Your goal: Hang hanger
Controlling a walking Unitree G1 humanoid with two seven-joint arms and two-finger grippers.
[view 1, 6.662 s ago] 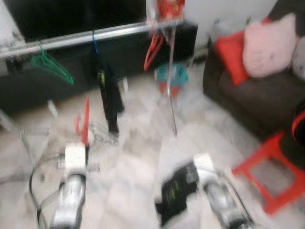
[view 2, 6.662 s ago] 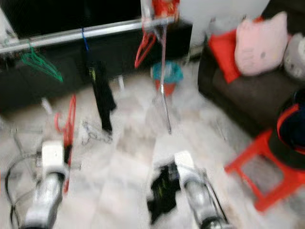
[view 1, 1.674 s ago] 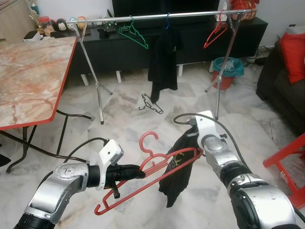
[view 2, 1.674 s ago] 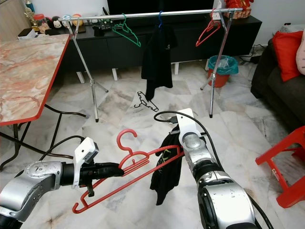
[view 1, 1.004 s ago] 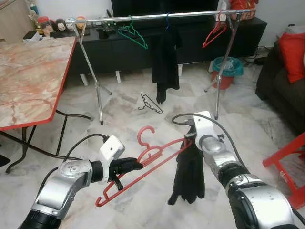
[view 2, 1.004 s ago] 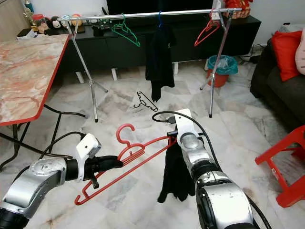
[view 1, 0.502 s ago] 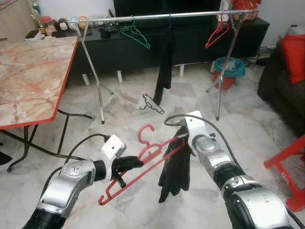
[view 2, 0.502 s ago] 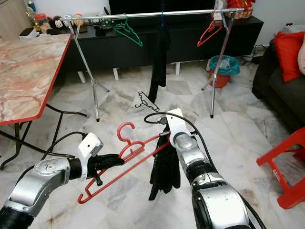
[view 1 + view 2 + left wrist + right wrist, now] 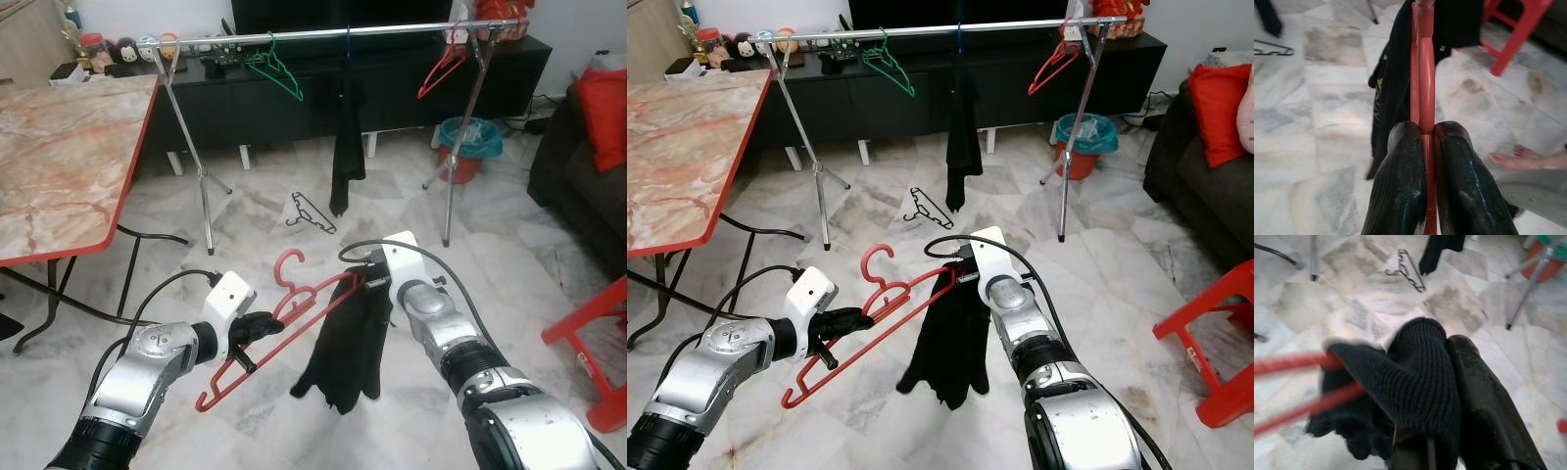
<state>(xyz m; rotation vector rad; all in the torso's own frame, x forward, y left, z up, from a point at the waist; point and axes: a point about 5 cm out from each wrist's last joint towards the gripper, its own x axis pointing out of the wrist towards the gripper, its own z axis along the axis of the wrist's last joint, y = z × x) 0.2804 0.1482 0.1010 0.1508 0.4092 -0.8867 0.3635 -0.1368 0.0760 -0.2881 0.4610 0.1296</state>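
Left gripper point(image 9: 257, 326) pinches the red hanger point(image 9: 279, 328); right gripper point(image 9: 1442, 428) pinches the black garment point(image 9: 343, 348) draped over its far end. Best to seat the cloth squarely before lifting toward the rail point(image 9: 323, 34).

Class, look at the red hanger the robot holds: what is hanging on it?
A black garment drapes over the red hanger, pinched by the right gripper; the left gripper holds the hanger. The hanger's right end is covered.
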